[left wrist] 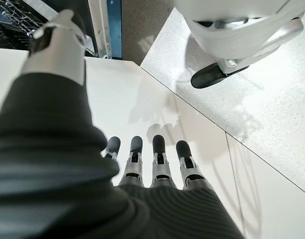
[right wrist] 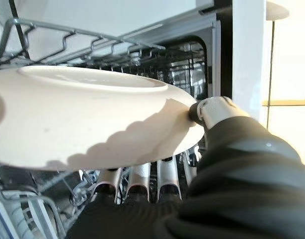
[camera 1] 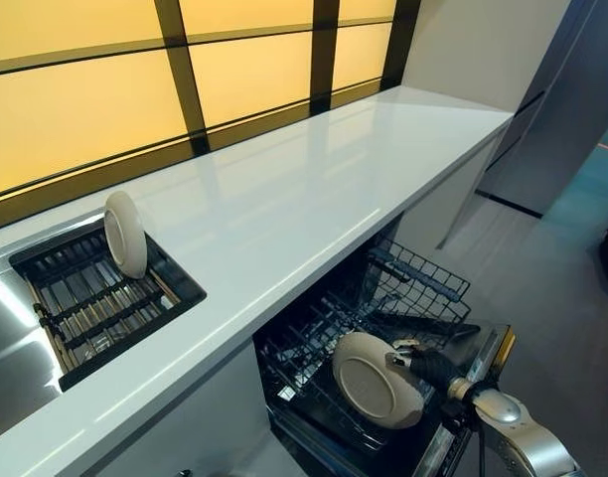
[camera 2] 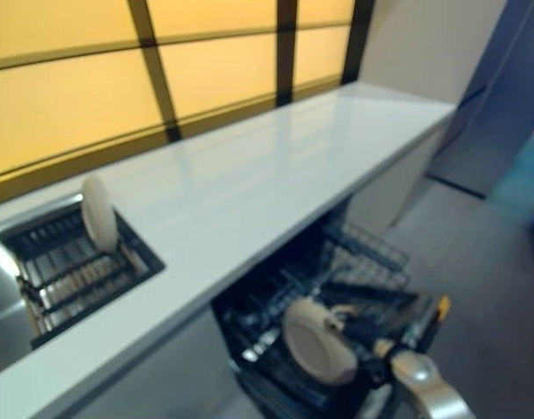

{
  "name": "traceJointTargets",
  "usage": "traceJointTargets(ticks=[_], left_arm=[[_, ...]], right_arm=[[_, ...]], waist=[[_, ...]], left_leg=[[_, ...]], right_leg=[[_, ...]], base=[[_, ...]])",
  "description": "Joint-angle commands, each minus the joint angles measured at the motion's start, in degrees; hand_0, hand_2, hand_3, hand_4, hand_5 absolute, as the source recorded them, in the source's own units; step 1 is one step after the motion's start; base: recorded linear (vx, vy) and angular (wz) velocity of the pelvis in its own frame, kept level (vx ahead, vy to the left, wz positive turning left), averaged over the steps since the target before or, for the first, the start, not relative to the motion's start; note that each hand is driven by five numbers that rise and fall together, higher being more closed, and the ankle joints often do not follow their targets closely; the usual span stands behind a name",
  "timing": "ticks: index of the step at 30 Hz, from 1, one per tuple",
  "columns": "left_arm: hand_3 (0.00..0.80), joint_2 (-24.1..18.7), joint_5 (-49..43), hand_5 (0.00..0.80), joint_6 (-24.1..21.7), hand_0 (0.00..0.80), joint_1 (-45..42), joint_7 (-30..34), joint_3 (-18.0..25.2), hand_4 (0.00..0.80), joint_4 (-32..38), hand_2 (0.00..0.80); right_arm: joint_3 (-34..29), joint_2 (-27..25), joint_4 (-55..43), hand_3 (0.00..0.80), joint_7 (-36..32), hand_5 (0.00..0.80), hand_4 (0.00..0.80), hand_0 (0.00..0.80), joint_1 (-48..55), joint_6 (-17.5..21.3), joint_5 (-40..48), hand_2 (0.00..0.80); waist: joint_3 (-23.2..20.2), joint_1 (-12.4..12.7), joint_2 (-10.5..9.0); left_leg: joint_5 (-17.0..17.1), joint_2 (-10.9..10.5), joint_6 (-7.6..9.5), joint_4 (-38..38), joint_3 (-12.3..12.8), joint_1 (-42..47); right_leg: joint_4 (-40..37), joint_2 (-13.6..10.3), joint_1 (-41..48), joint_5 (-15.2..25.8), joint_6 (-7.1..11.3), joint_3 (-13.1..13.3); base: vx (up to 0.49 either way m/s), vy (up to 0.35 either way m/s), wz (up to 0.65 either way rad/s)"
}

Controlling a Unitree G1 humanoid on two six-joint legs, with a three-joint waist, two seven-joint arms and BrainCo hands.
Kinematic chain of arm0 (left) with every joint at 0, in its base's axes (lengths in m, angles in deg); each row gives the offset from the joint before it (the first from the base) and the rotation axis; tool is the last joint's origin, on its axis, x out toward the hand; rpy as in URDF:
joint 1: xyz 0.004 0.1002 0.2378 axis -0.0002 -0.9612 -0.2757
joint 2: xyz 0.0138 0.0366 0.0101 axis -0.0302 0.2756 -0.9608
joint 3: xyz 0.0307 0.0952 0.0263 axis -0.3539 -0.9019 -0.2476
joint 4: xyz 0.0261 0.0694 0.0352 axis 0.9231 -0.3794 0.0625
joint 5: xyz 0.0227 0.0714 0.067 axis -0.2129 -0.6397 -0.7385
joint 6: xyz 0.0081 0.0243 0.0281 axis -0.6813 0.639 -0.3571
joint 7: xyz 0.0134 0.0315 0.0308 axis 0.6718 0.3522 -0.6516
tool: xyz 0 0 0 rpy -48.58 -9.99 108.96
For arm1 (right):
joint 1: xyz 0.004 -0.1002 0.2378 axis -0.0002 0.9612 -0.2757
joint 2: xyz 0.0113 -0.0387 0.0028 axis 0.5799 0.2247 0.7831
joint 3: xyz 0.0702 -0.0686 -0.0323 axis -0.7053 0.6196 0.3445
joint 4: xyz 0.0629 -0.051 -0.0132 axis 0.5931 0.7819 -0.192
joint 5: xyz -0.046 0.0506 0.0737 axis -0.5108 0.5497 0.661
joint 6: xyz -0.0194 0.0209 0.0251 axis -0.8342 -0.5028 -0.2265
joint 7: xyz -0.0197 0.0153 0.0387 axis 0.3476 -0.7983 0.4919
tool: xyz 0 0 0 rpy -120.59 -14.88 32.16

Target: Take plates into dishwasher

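I have my right hand low over the pulled-out dishwasher rack, its thumb and fingers pinching the rim of a cream plate. In the right wrist view the thumb presses on the plate's edge from one face while the fingers lie under the other, so the plate is clamped between them. The plate is tilted, its underside toward my head camera, held above the dark wire tines of the rack and not seated in a slot.

A second cream plate stands upright on edge in the black drying rack set into the sink at the left end of the white table.

My left hand shows only in its own wrist view, fingers straight and slightly apart, holding nothing, hanging over pale floor.

I can read no writing or labels on anything.
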Motion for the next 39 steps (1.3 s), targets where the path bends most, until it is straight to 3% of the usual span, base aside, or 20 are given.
traceJointTargets(ticks=[1,13,19,28,39], left_arm=[[0.0,-1.4,0.05,0.0,-0.33,0.0,3.29,-0.09,-2.23,0.0,-0.12,0.0],[0.0,-0.45,-0.07,0.0,0.12,0.0,3.66,-0.05,-4.02,0.0,0.05,0.0],[0.0,-0.18,-0.53,0.0,0.41,0.0,3.6,-0.02,-4.11,0.0,0.24,0.0],[0.0,-0.07,-2.22,0.0,0.99,0.0,3.12,0.84,-3.68,0.0,1.18,0.0],[0.0,-0.21,-3.35,0.0,1.49,0.0,3.83,1.66,-4.67,0.0,1.67,0.0]], right_arm=[[0.79,1.87,-1.38,0.8,1.37,0.8,0.8,0.8,-2.22,1.93,-1.37,0.8],[4.25,4.22,1.35,0.8,7.88,0.8,0.8,0.8,-4.4,3.72,-6.27,0.8],[4.8,3.61,1.44,0.8,10.63,0.8,0.8,0.8,-5.68,7.09,-17.51,0.8],[5.45,1.23,0.92,0.8,10.9,0.8,0.8,0.8,-7.62,7.15,-27.39,0.8],[9.1,2.35,4.61,0.8,11.01,0.8,0.8,0.8,-10.72,5.28,-29.1,0.8]], waist=[[-1.16,1.09,-1.65],[-0.72,1.87,-1.08],[-0.47,2.19,-0.98],[-0.18,2.83,-0.86],[0.89,3.79,-0.85]], left_leg=[[3.27,0.31,-0.79,0.63,-1.67,-4.29],[3.37,-0.14,-0.64,0.88,-2.37,-4.79],[3.3,-0.29,-0.57,1.11,-2.65,-4.98],[2.97,-0.61,-0.4,1.68,-3.2,-5.09],[2.7,-0.98,-0.28,2.87,-4.18,-5.91]], right_leg=[[5.04,-1.78,-1.77,-1.13,0.97,0.59],[4.9,-1.98,-1.62,-1.03,0.85,0.39],[5.06,-2.2,-1.66,-0.97,0.95,0.37],[5.38,-2.6,-1.59,-0.92,1.13,0.12],[5.71,-2.83,-2.13,-0.5,1.19,-0.01]], base=[[0.0,0.0,0.0],[0.006,0.006,0.04],[0.006,0.003,0.02],[0.0,0.0,0.0],[0.0,0.0,0.0]])
